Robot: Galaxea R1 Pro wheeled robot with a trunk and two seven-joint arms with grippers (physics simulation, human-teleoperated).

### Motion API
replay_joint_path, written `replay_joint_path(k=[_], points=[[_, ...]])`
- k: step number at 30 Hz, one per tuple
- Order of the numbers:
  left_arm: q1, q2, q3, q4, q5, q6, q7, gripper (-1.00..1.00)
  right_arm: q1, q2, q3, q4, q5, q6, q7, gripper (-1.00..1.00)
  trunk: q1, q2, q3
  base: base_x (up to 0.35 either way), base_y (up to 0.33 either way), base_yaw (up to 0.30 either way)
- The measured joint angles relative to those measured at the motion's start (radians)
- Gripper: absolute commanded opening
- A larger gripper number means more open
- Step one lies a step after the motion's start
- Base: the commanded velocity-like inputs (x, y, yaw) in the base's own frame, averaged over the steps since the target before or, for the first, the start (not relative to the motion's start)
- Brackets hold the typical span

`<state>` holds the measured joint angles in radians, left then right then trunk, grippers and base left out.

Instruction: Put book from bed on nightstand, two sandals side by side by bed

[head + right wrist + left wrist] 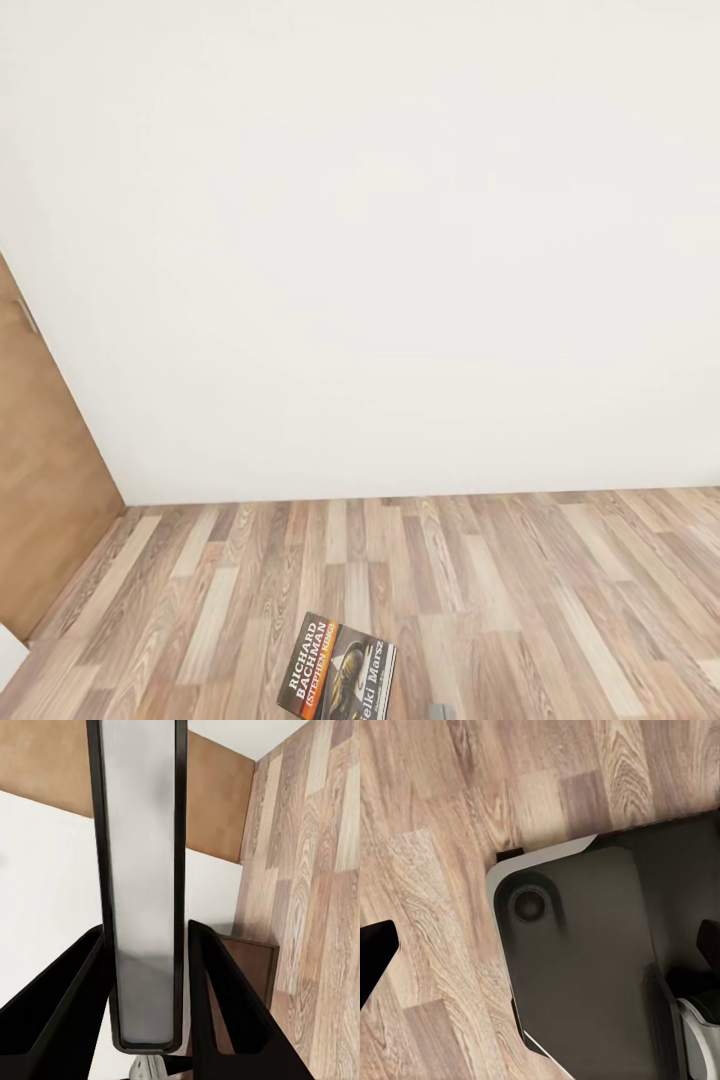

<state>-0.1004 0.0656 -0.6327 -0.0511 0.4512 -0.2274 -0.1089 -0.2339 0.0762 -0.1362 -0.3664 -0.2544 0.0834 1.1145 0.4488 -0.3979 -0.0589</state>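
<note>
The robot faces a bare white wall [380, 240] that meets a wood-plank floor [520, 590], with a brown wooden door [45, 470] angled along the left edge of the head view. The book [338, 667] shows at the bottom of that view, held above the planks, its dark cover with an orange band and white lettering reading "Richard Bachman" turned up toward the camera; a small grey part [440, 712] sits just beside it at the frame's lower edge. In the right wrist view the right gripper [146, 967] pinches the book [142, 870] by one end, a black finger [52, 1012] pressed against each side, so that the volume is seen edge-on with its pale page block running away from the camera; behind it lie the white wall, the brown door, the plank floor and a dark reddish-brown wooden corner [251, 967]. The left wrist view looks down on the floor [442, 832] and on the robot's dark base [585, 967], whose rounded corner carries a circular recess; a black tip [375, 952] pokes in at the frame's edge, and whether the left gripper is spread or closed cannot be told.
</note>
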Motion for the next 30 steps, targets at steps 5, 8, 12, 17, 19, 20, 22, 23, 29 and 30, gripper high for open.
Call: replay_joint_path(k=[5,8,12,17,19,20,22,23,29,30], points=[[0.000,0.000,0.000,0.000,0.000,0.000,0.000,1.00,0.000,0.000,0.000,0.000,0.000,0.000,0.000,-1.00,0.000,0.000,0.000,0.338,0.074,0.000],[0.000,0.000,0.000,0.000,0.000,0.000,0.000,1.00,0.000,0.000,0.000,0.000,0.000,0.000,0.000,-1.00,0.000,0.000,0.000,0.338,0.074,0.000],[0.000,0.000,0.000,0.000,0.000,0.000,0.000,1.00,0.000,0.000,0.000,0.000,0.000,0.000,0.000,-1.00,0.000,0.000,0.000,0.338,0.074,0.000],[0.000,0.000,0.000,0.000,0.000,0.000,0.000,1.00,0.000,0.000,0.000,0.000,0.000,0.000,0.000,-1.00,0.000,0.000,0.000,0.338,0.056,0.000],[0.000,0.000,0.000,0.000,0.000,0.000,0.000,1.00,0.000,0.000,0.000,0.000,0.000,0.000,0.000,-1.00,0.000,0.000,0.000,0.338,0.028,0.000],[0.000,0.000,0.000,0.000,0.000,0.000,0.000,1.00,0.000,0.001,0.000,0.000,0.000,0.000,0.000,-1.00,0.000,0.000,0.000,0.338,0.020,0.000],[0.000,0.000,0.000,0.000,0.000,0.000,0.000,1.00,0.000,0.001,0.000,0.000,0.000,0.000,0.000,-1.00,0.000,0.000,0.000,0.338,0.013,0.000],[0.000,0.000,0.000,0.000,0.000,0.000,0.000,1.00,0.000,0.001,0.000,0.000,0.000,0.000,0.000,-1.00,0.000,0.000,0.000,0.338,0.010,0.000],[0.000,-0.001,0.000,0.000,0.000,0.000,0.000,1.00,0.000,0.000,0.000,0.000,-0.001,0.000,0.001,-1.00,0.000,0.000,0.000,0.338,0.005,0.000],[0.000,-0.001,0.000,0.000,0.000,0.000,0.000,1.00,0.000,0.000,0.000,0.000,-0.001,-0.001,0.001,-1.00,0.000,0.000,0.000,0.338,0.002,0.000]])
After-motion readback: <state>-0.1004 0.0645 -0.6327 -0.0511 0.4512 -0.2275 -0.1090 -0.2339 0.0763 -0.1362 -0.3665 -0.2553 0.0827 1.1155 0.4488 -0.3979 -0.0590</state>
